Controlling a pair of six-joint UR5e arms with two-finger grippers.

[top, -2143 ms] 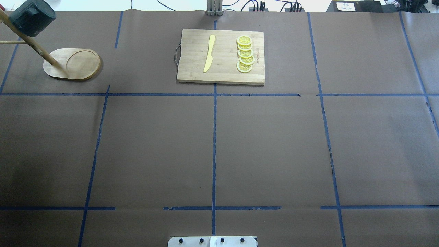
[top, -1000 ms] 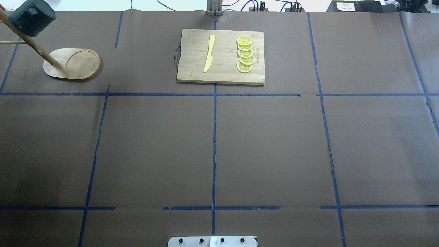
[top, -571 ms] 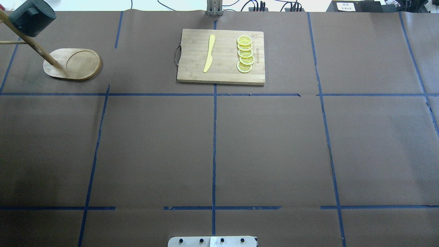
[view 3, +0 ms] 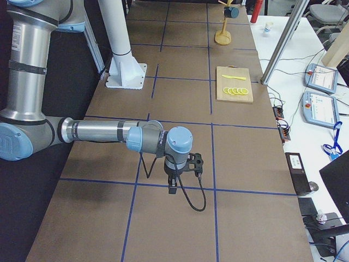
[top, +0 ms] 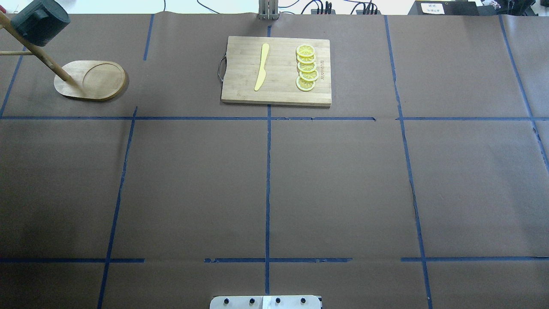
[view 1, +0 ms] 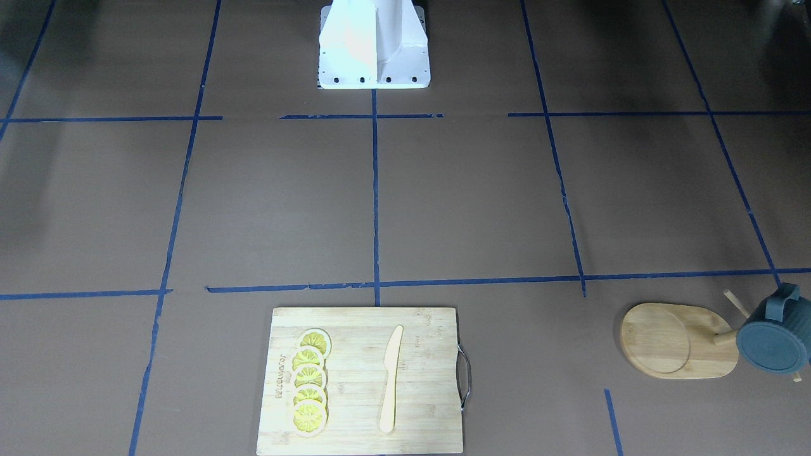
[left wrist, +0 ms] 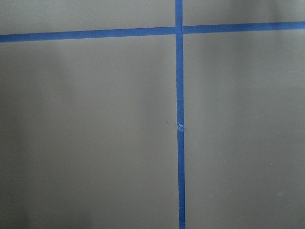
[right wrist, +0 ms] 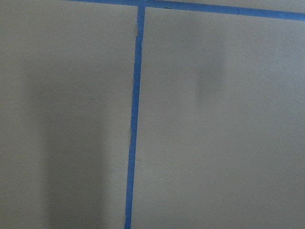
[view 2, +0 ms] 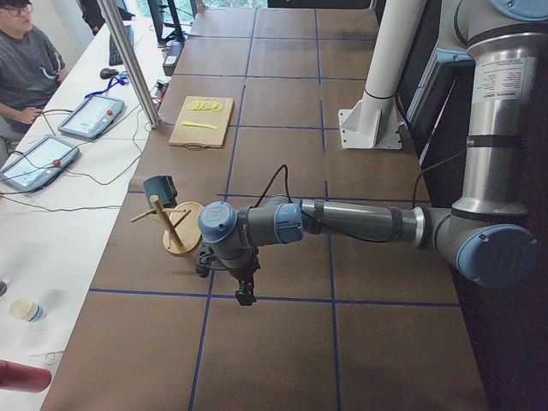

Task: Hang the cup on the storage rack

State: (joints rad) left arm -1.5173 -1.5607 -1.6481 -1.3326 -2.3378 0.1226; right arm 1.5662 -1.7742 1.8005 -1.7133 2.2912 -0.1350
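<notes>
While racked, cup (view 1: 772, 345) apart from left tool (view 2: 246, 296).

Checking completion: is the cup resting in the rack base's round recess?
No, the cup hangs high on the storage rack, clear of its base.

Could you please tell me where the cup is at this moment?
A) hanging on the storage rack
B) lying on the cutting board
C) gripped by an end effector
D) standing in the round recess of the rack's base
A: the cup hangs high on the storage rack, off its oval base, whose round recess holds nothing.
</notes>
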